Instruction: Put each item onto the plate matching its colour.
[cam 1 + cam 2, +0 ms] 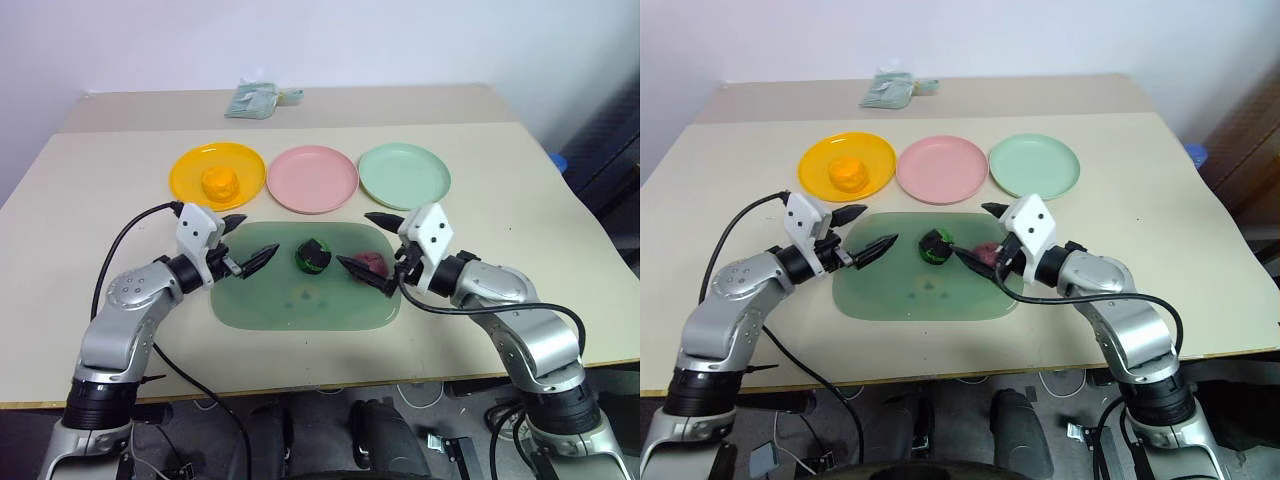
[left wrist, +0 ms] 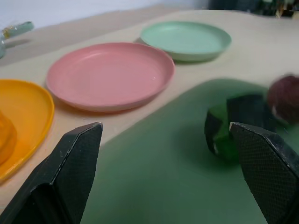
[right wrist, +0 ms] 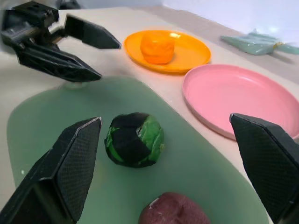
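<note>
Orange ball placed, two lumps left on the mat
The round orange ball (image 1: 219,183) sits on the yellow-orange plastic plate (image 1: 190,165); the green-and-black chunk (image 1: 312,256) and purple-red lump (image 1: 368,263) lie on the translucent green mat (image 1: 300,300), between the left gripper (image 1: 242,240) and right gripper (image 1: 374,250), both spread wide and empty

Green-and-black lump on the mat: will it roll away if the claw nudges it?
The green-and-black lump looks rounded but faceted, so it may rock or turn rather than roll far. The cutting mat looks smooth, so it could slide. It sits close beside the purple-red lump and might bump it.
</note>
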`<action>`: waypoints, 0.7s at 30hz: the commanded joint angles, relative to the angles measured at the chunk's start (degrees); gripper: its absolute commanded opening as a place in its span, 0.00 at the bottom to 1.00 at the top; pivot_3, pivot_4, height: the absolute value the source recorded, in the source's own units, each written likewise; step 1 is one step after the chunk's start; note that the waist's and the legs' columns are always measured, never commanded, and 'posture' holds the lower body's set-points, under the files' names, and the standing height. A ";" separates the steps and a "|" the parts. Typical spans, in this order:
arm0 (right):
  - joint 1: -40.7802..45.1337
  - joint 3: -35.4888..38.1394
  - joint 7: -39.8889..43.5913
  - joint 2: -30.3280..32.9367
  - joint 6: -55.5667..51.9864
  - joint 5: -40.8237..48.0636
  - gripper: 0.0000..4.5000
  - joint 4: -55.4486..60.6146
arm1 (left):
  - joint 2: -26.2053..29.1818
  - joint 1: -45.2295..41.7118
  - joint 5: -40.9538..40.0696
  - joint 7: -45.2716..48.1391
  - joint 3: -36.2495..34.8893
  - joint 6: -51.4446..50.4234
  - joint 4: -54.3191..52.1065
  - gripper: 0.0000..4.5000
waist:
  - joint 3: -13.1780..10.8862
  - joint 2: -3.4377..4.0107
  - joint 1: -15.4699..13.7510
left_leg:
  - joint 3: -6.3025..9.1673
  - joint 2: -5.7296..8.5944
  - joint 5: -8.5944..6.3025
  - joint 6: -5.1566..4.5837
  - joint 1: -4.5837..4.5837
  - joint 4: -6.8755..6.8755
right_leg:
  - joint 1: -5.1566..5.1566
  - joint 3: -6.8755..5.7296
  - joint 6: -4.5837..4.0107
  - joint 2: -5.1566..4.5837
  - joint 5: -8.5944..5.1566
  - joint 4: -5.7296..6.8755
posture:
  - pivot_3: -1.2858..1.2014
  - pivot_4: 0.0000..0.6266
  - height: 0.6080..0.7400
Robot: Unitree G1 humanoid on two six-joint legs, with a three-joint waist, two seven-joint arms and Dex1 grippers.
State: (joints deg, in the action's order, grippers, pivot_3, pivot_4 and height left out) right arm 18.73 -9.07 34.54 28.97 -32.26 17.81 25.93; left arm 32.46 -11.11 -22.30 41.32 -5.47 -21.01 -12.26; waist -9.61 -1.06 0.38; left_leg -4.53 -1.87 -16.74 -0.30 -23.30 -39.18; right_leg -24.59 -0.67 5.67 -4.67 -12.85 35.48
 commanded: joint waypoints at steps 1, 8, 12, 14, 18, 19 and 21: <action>3.60 -3.31 -2.64 -1.99 -4.10 -2.48 1.00 -0.56 | 3.59 3.97 -1.61 4.52 -4.20 2.61 -1.02 0.99 | 0.00 0.00 0.40 | 0.00 0.00 0.00 0.00 0.00 0.00 | 0.00 0.00 0.00 0.00 0.00 0.00 | 0.52 0.24 1.00; 9.22 -7.88 -6.13 -7.70 -12.53 -3.93 1.00 -2.43 | 8.13 13.20 -2.54 10.03 -8.43 5.59 -2.88 0.99 | -0.01 0.02 0.29 | -0.03 -0.06 0.00 0.00 -0.04 0.02 | -0.10 0.01 -0.03 -0.06 -0.01 0.02 | 0.52 0.24 1.00; 10.71 -8.54 -7.30 -9.64 -16.28 -4.21 1.00 -4.17 | 8.19 16.83 -3.05 11.05 -9.17 6.78 -5.96 0.99 | 0.00 -0.01 0.25 | -0.03 -0.06 -0.01 -0.01 -0.08 0.01 | -0.10 0.00 -0.05 -0.25 -0.03 0.01 | 0.52 0.24 1.00; 11.44 -8.73 -7.99 -10.55 -17.87 -4.55 1.00 -5.53 | 8.13 18.33 -3.01 11.22 -9.13 6.90 -7.17 0.99 | 0.00 0.00 0.49 | -0.07 -0.02 -0.03 -0.03 -0.08 0.01 | -0.10 0.00 -0.05 -0.32 -0.02 0.00 | 0.52 0.24 1.00; 12.48 -9.33 -8.68 -11.35 -18.33 -5.66 1.00 -7.89 | 8.10 20.41 -3.76 12.44 -8.81 6.57 -8.55 0.99 | 0.00 0.01 0.62 | -0.07 -0.04 -0.03 -0.03 -0.08 0.04 | -0.16 -0.01 -0.05 -0.31 -0.02 0.03 | 0.52 0.24 1.00; 12.61 -9.41 -8.79 -11.53 -18.35 -5.92 1.00 -8.37 | 8.14 20.97 -3.72 12.84 -8.71 6.77 -8.77 0.99 | 0.00 0.01 0.63 | -0.08 -0.04 -0.03 -0.03 -0.08 0.04 | -0.16 -0.01 -0.05 -0.31 -0.02 0.03 | 0.52 0.24 1.00; 12.61 -9.49 -8.73 -12.04 -18.60 -5.99 1.00 -9.15 | 8.19 22.39 -2.72 13.71 -8.20 8.01 -8.67 0.99 | 0.00 0.01 0.66 | -0.08 -0.03 -0.03 -0.03 -0.08 0.04 | -0.16 -0.01 -0.05 -0.30 -0.02 0.03 | 0.52 0.24 1.00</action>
State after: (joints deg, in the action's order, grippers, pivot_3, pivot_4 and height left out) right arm 30.28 -18.24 25.99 17.58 -50.86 11.99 16.43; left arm 40.18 10.70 -24.52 54.23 -13.09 -14.48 -19.16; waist -9.61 -1.05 1.04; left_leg -4.62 -1.90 -16.77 -0.33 -23.38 -39.13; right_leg -24.76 -0.67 5.62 -4.97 -12.87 35.50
